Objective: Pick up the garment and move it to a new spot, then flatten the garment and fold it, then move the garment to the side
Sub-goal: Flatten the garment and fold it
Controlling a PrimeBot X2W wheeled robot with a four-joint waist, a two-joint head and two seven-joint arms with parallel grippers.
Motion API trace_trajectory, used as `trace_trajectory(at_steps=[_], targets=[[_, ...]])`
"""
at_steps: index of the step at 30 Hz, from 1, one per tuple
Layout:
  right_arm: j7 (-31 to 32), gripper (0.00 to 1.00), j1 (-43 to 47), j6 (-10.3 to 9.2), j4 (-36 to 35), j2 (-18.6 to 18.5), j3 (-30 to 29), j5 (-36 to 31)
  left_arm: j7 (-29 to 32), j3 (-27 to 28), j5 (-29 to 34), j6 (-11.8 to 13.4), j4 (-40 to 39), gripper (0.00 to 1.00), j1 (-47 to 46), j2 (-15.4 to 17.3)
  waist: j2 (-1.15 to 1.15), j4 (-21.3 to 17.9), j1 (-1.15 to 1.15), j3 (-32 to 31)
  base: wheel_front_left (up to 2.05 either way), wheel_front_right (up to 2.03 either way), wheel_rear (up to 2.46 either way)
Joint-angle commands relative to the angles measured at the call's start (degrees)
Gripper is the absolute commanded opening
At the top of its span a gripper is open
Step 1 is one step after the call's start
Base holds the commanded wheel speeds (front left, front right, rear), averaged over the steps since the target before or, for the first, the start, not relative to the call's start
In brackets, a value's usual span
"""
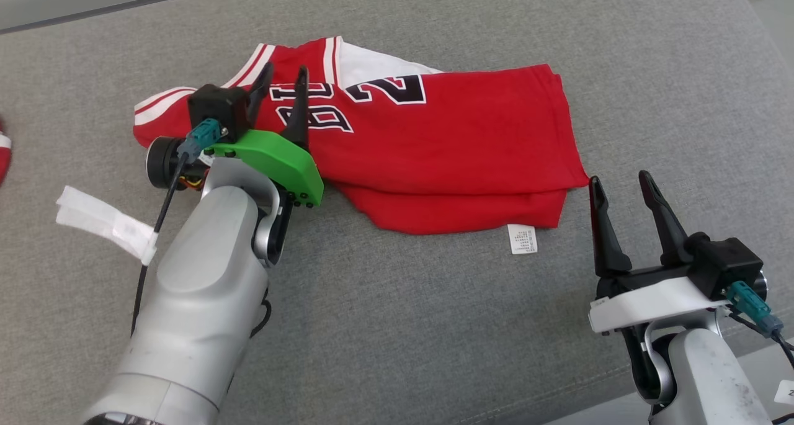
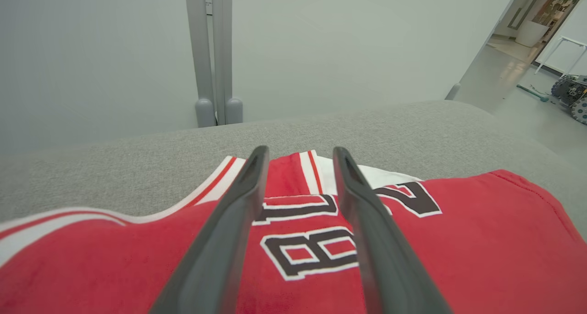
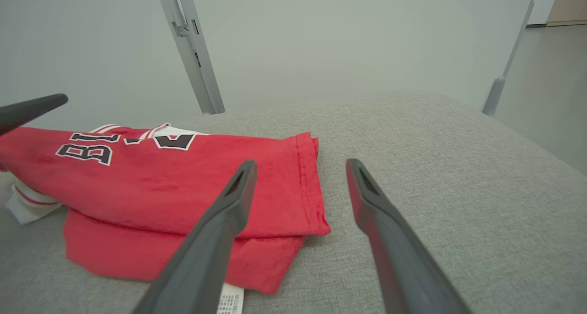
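The garment point(image 1: 446, 146) is a red jersey with white trim and dark lettering, lying folded on the grey cushion point(image 1: 434, 338). My left gripper point(image 1: 285, 68) hovers over the jersey's left end near the lettering, open, with nothing between its fingers. In the left wrist view the gripper point(image 2: 301, 149) straddles the letters on the garment point(image 2: 458, 240). My right gripper point(image 1: 620, 177) stands open just off the jersey's lower right corner, holding nothing. In the right wrist view that gripper point(image 3: 301, 162) points past the garment's point(image 3: 183, 185) hemmed edge, and a left fingertip point(image 3: 32, 107) shows at far left.
A white care label point(image 1: 522, 239) sticks out from the jersey's lower edge. A white tape tag is wrapped on my left arm's cable, and another red item point(image 1: 3, 149) peeks in at the left edge. Metal posts point(image 2: 213, 52) stand behind the cushion.
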Motion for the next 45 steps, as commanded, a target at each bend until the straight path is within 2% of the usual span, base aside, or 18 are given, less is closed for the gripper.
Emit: trace_trajectory(at_steps=[1,6,10,12,15,18,25,27,28,29,30,31,38,45], targets=[[-0.2,1.0,0.5,0.01,-0.1,-0.1,-0.4,-0.2,0.0,0.6,0.5,0.5,-1.0,1.0,2.0,0.4,0.0,1.3,0.0,-0.8,0.0,0.0,0.0],[-0.2,1.0,0.8,0.01,-0.2,-0.1,-0.5,-0.4,0.0,4.2,1.9,3.2,-4.3,1.0,6.3,0.7,0.0,4.2,0.0,-1.8,0.0,0.0,0.0],[-0.2,1.0,0.7,0.01,0.1,-0.1,0.1,-0.5,0.0,8.4,2.3,6.3,-4.3,1.0,9.0,1.3,0.0,5.5,0.0,-2.4,0.0,0.0,0.0],[-0.2,1.0,0.6,0.01,0.3,-0.2,0.2,-0.5,0.0,9.8,1.8,6.8,-3.4,1.0,9.6,1.2,0.0,5.7,0.0,-2.5,0.0,0.0,0.0],[-0.2,1.0,0.5,0.01,0.4,-0.1,0.5,-0.6,0.0,11.8,-0.7,5.4,-0.9,1.0,9.5,0.9,0.0,5.6,0.0,-2.6,0.0,0.0,0.0],[-0.2,1.0,0.4,0.01,0.4,-0.2,0.6,-0.8,0.0,13.2,-4.4,2.9,2.1,1.0,7.8,0.5,0.0,4.8,0.0,-2.3,0.0,0.0,0.0],[-0.2,1.0,0.5,0.01,0.5,-0.1,0.6,-0.5,0.4,12.0,-9.6,-0.6,6.2,1.0,4.0,0.3,0.0,2.6,0.0,-1.5,0.0,0.0,0.0],[-0.2,1.0,0.5,0.01,0.6,-0.1,0.7,-0.3,0.7,10.6,-10.5,-0.6,7.2,1.0,3.2,0.3,0.0,2.1,0.0,-1.5,0.0,0.0,0.0],[-0.2,1.0,0.4,0.01,0.6,-0.1,0.8,-0.2,0.8,10.0,-10.8,-0.5,7.7,0.77,2.9,0.3,0.0,1.9,0.0,-1.4,0.0,0.0,0.0],[-0.2,1.0,0.3,0.01,0.7,-0.1,0.7,-0.2,0.8,9.4,-11.3,-0.4,8.3,0.29,2.5,0.3,0.0,1.7,0.0,-1.4,0.0,0.0,0.0],[-0.2,1.0,0.2,0.01,0.6,-0.1,0.7,-0.1,0.8,8.9,-11.8,-0.3,8.8,0.08,2.3,0.3,0.0,1.6,0.0,-1.4,0.0,0.0,0.0],[-0.2,1.0,0.2,0.01,0.6,-0.1,0.7,0.0,0.9,8.3,-12.3,-0.2,9.3,0.0,2.0,0.3,0.0,1.4,0.0,-1.4,0.0,0.0,0.0],[-0.2,1.0,0.2,0.01,0.7,-0.1,0.3,0.1,0.3,5.8,-13.8,-1.0,10.0,0.0,0.1,0.3,0.0,1.5,0.0,-1.5,0.0,0.0,0.0],[-0.2,1.0,-0.1,0.01,0.7,-0.1,0.9,0.1,0.0,1.7,-13.8,-1.2,5.4,0.0,-1.8,0.3,0.0,1.7,0.0,-1.7,0.0,0.0,0.0]])
